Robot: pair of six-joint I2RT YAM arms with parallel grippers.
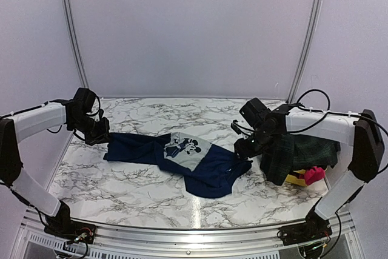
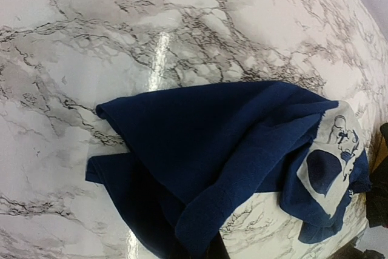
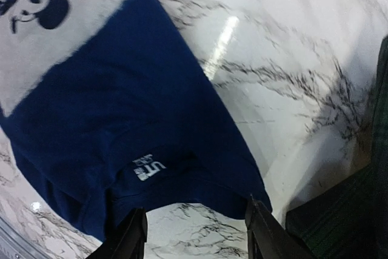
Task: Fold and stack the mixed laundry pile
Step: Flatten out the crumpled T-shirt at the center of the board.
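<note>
A navy-blue T-shirt (image 1: 182, 156) with a grey cartoon print (image 1: 187, 148) lies stretched across the marble table (image 1: 151, 116). My left gripper (image 1: 100, 133) is shut on its left end. In the left wrist view the cloth (image 2: 200, 144) runs down over my fingers and hides them. My right gripper (image 1: 244, 148) is open at the shirt's right end. In the right wrist view its fingers (image 3: 134, 235) straddle the collar edge (image 3: 200, 192), low over the table. A green-and-navy plaid garment (image 1: 300, 151) and a small pink piece (image 1: 313, 174) lie at the right. The red-and-black piece is out of view.
A yellow tub (image 1: 296, 179) sits under the plaid garment at the right edge of the table, close to my right arm. Grey walls stand behind and at both sides. A metal rail (image 1: 194, 235) runs along the near edge.
</note>
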